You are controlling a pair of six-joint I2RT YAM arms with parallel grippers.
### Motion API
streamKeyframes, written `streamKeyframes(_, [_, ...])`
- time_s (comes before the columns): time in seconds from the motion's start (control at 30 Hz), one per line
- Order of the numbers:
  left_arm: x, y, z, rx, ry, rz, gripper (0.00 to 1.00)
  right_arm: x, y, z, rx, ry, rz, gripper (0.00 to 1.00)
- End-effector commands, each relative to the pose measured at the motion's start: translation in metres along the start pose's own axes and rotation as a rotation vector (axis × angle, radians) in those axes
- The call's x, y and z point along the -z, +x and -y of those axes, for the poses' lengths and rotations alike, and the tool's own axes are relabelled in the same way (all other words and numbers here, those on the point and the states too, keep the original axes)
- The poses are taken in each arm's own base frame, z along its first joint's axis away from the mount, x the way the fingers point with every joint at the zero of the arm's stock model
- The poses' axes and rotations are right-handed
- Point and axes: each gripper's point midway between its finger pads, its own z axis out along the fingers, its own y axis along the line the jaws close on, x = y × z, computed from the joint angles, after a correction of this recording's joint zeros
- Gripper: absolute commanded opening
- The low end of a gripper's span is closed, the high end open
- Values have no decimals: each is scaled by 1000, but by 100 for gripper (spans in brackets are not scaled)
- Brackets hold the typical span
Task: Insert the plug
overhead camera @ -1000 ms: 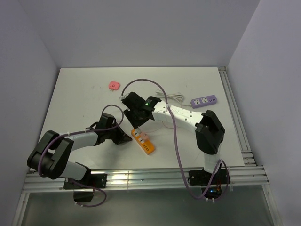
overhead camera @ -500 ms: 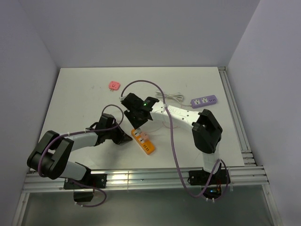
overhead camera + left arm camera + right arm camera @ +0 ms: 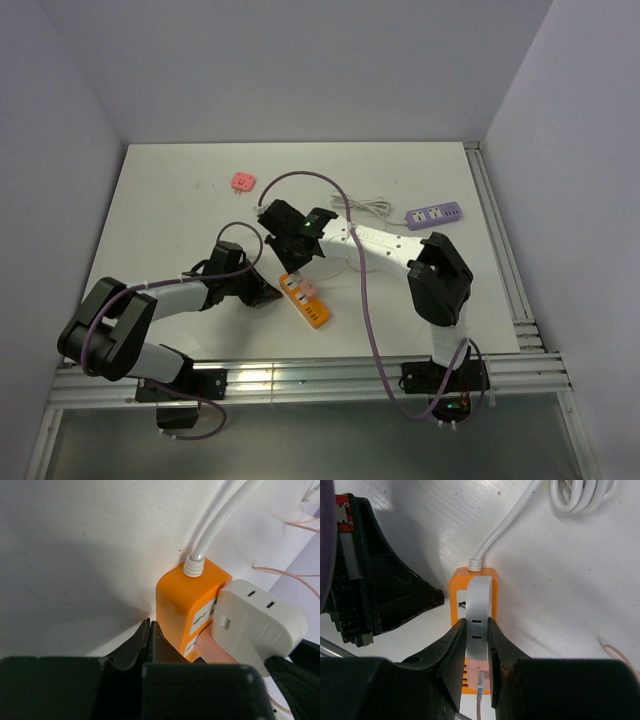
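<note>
An orange power strip (image 3: 305,300) lies near the table's front middle; it also shows in the left wrist view (image 3: 187,605) and the right wrist view (image 3: 456,592). A white plug adapter (image 3: 479,615) sits on its top face, and my right gripper (image 3: 477,630) is shut on it from above. A pink charger (image 3: 479,672) with a thin cable sits in the strip just in front of the white plug. My left gripper (image 3: 150,630) is shut and empty, its tips pressed against the strip's left side; it also shows in the top view (image 3: 268,293).
A purple power strip (image 3: 434,215) and a coiled white cable (image 3: 368,208) lie at the back right. A small pink plug (image 3: 242,181) lies at the back left. The strip's white cord (image 3: 512,517) runs away toward the coil.
My right gripper has shifted slightly lower over the orange strip. The left arm has not moved.
</note>
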Motion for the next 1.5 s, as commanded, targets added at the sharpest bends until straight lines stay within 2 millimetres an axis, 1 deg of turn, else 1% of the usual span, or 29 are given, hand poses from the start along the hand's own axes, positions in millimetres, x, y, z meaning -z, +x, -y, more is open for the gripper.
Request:
streamKeyframes(0.0, [0,-1,19,-1,73,-15,0,-3,7,1,-9,19,4,8])
streamKeyframes(0.03, [0,0,21,1,81,-18,0,-4,7,2,-13,24,8,4])
streamKeyframes(0.07, [0,0,22,-1,84,-20,0,-7,13,2,-21,29,-1,0])
streamKeyframes(0.17, [-1,-1,24,0,88,-19,0,-8,15,4,-39,49,23,0])
streamKeyframes(0.2, [-1,-1,26,-2,91,-19,0,-12,25,10,-43,79,17,0])
streamKeyframes(0.23, [-2,-1,26,-4,91,-16,0,-10,19,9,-56,76,57,0])
streamKeyframes(0.27, [-2,-2,27,-6,92,-16,0,-15,33,12,-65,91,48,0])
streamKeyframes(0.3, [-3,-1,27,-6,94,-19,0,-16,35,12,-77,93,63,0])
streamKeyframes(0.33, [-4,-1,27,-3,92,-21,0,-13,27,12,-98,88,127,0])
streamKeyframes(0.37, [-4,0,29,-7,96,-20,0,-19,43,17,-110,97,113,0])
streamKeyframes(0.4, [-5,0,28,-5,92,-24,0,-19,45,16,-113,94,130,0])
streamKeyframes(0.43, [-7,2,28,-9,91,-29,0,-15,36,13,-128,72,187,0])
streamKeyframes(0.47, [-7,1,29,-11,93,-29,0,-19,47,17,-127,80,178,0])
streamKeyframes(0.5, [-7,2,28,-9,87,-32,0,-19,49,16,-123,81,188,0])
streamKeyframes(0.53, [-7,2,29,-14,90,-30,0,-17,46,16,-126,77,210,0])
streamKeyframes(0.7, [-6,2,30,-13,93,-25,0,-31,65,20,-96,97,177,0])
streamKeyframes(0.77, [-6,2,32,-12,98,-27,0,-38,73,17,-80,99,164,0])
streamKeyframes(0.83, [-6,1,33,-15,98,-23,0,-43,77,14,-76,102,163,0])
streamKeyframes(0.87, [-6,1,34,-15,99,-23,0,-46,84,13,-75,101,154,0])
streamKeyframes(0.9, [-6,2,34,-19,97,-22,0,-48,86,11,-76,100,156,0])
streamKeyframes(1.03, [-7,1,34,-19,93,-22,0,-56,98,10,-83,101,137,0])
streamKeyframes(1.13, [-7,1,33,-19,89,-20,0,-60,110,12,-103,112,119,0])
streamKeyframes(1.3, [-6,1,33,-22,87,-19,0,-60,119,19,-124,137,111,0])
streamKeyframes(1.4, [-6,0,34,-27,88,-17,0,-58,118,20,-125,126,108,0])
streamKeyframes(1.43, [-6,-1,34,-24,89,-17,0,-57,115,24,-133,130,108,0])
streamKeyframes(1.47, [-7,-1,36,-27,90,-18,0,-55,111,23,-136,125,113,0])
